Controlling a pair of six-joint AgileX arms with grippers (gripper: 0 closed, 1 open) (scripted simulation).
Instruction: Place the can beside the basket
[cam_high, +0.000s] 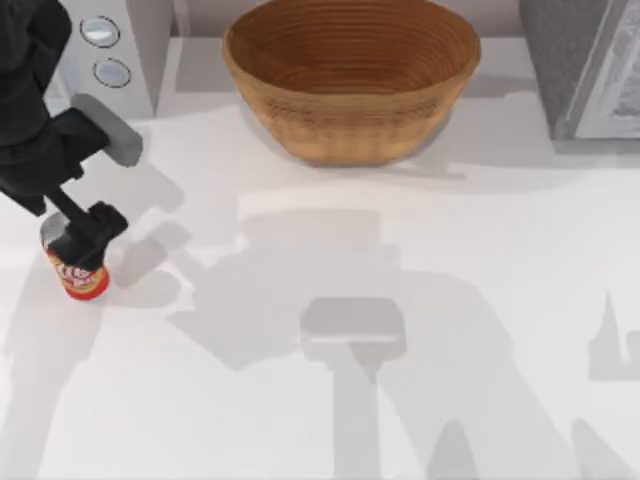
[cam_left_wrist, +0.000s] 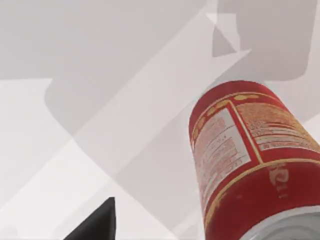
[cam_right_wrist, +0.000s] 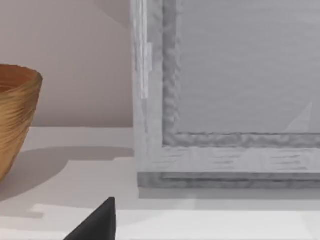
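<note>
Can (cam_high: 80, 272), red with unreadable label print, standing upright beside left hand (cam_high: 88, 232)

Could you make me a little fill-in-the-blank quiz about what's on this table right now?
1. The left claw is down at the red ____, near the table's left edge.
2. The can stands ____ on the table.
3. The basket is made of woven ____.
4. The basket has ____ inside it.

Missing words: can; upright; wicker; nothing

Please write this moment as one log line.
left gripper: at can, table's left | basket: far centre | can: not beside basket | right arm: parked
</note>
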